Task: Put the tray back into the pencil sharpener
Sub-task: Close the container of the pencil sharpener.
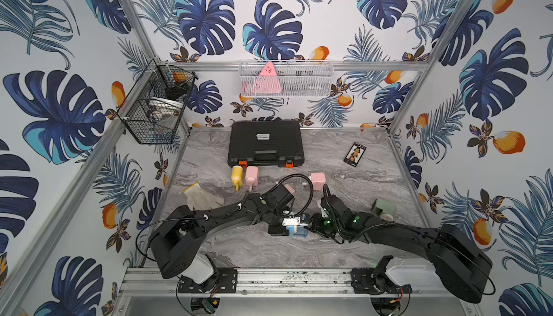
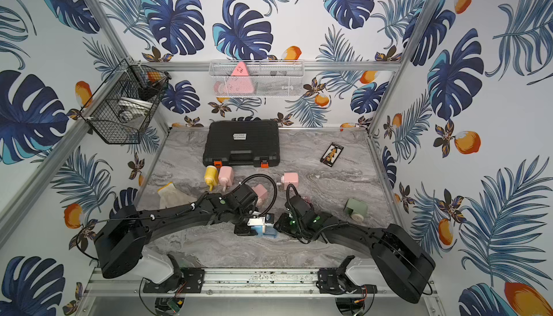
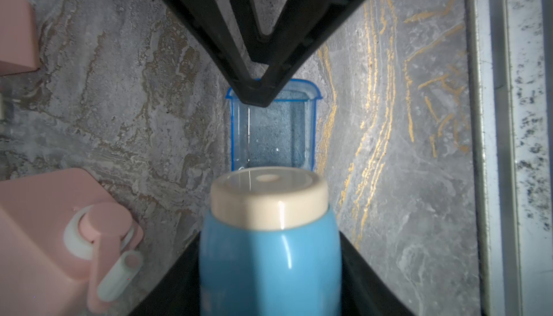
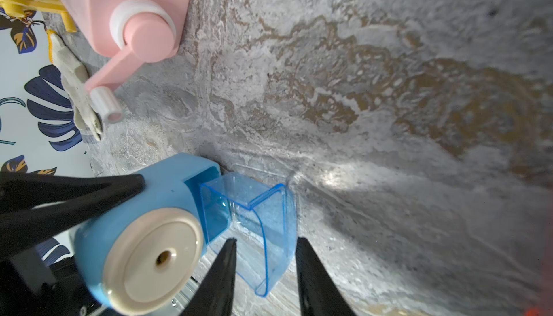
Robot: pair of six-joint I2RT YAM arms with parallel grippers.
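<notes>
My left hand grasps the blue sharpener. The half-inserted tray sits between the fingers of my right hand; I cannot tell if they grip.

So the sharpener sits near the front middle of the surface, between the two arms, with the left jaws around it. The tray is partway in its slot, sticking out toward the right arm, with the right jaws either side of its free end. Case is at the back middle, two spare sharpeners just in front of its left corner, and the glove front-left of those. Card lies back right. Wall basket hangs above the case.
</notes>
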